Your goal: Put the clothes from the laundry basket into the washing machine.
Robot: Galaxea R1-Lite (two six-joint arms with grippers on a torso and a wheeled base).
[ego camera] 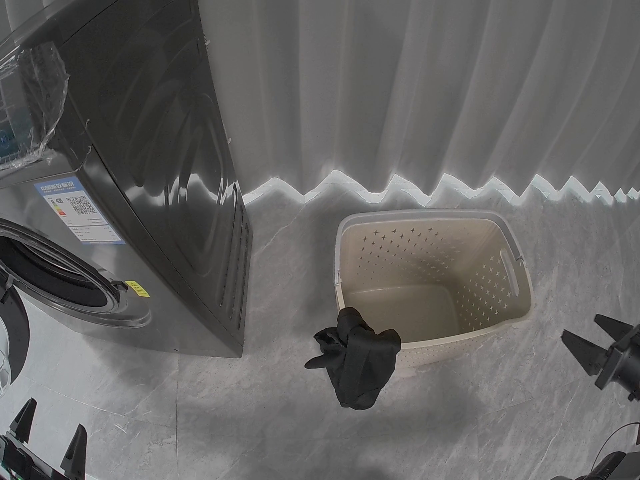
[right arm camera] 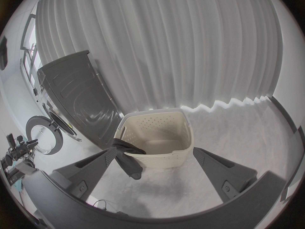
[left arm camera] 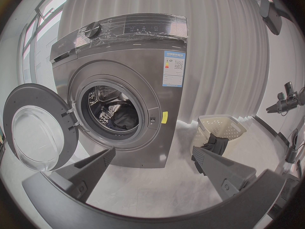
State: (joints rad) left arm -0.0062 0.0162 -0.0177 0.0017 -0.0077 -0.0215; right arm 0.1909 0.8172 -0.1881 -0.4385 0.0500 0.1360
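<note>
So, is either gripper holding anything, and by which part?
Nothing is held: left gripper and right gripper are open; black garment hangs over laundry basket rim.

Soft daylight through curtain (ego camera: 433,75), bright strip under its hem, sheen on washing machine (ego camera: 167,135), wrist views bowed at edges

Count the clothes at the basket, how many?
1: a black cloth garment draped over the near rim of the cream perforated plastic laundry basket, hanging outside. Its near bottom corner is hidden.
</note>
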